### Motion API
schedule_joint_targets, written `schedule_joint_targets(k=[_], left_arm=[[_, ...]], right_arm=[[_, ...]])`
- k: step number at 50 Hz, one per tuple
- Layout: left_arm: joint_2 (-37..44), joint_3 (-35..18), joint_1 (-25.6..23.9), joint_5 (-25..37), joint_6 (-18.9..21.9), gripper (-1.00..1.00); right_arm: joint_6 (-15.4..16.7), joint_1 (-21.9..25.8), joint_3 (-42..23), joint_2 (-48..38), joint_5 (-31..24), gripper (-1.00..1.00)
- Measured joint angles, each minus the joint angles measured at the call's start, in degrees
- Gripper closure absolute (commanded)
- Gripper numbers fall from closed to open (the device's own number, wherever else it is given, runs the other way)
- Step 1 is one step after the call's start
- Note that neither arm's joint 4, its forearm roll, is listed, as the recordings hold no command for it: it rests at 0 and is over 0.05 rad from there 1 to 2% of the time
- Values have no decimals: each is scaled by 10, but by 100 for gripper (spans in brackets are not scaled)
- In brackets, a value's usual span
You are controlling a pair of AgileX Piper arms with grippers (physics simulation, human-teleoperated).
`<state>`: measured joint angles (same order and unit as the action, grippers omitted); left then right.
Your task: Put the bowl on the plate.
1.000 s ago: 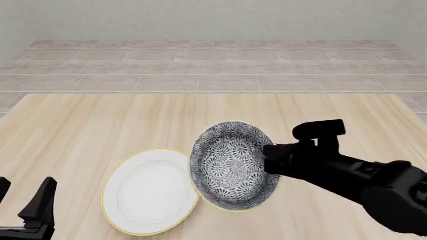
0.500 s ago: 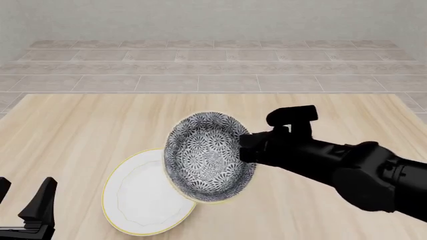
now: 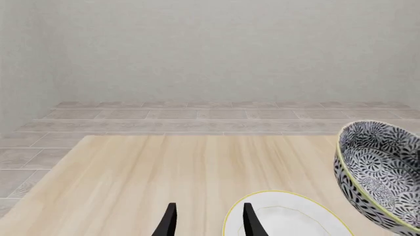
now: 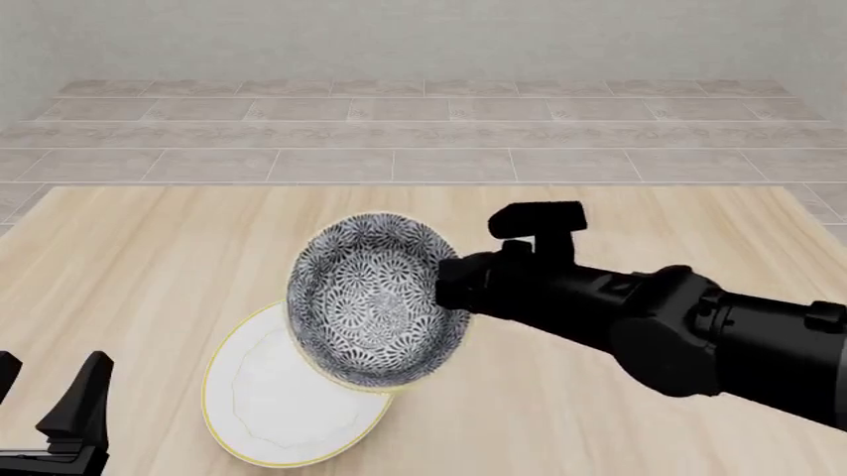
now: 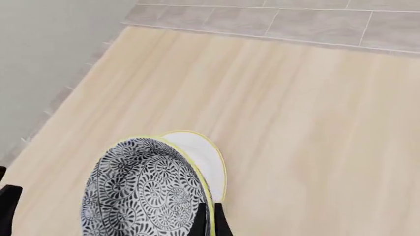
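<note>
Black left gripper [image 4: 54, 412] low at near left corner, jaws spread, empty. White plate [image 4: 265, 402] flat on wooden table [image 4: 159, 258]. Patterned bowl [image 4: 373, 302] tilted, lifted over plate's far right edge, rim pinched in right gripper [image 5: 207, 219], jaws closed on it.

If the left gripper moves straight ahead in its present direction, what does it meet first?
Probably nothing: ahead of the left gripper lies bare wooden table. The white yellow-rimmed plate sits just beside that line, though depth is uncertain.
</note>
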<state>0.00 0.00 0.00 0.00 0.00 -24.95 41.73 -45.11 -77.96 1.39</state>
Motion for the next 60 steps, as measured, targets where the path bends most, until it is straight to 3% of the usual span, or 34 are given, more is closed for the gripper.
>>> schedule_joint_targets(k=[19,60], left_arm=[[0,0,0,0,0,-100],[0,0,0,0,0,-100]], right_arm=[[-19,31,-35,-67,21,100],[9,70,-131,-151,-24,100]])
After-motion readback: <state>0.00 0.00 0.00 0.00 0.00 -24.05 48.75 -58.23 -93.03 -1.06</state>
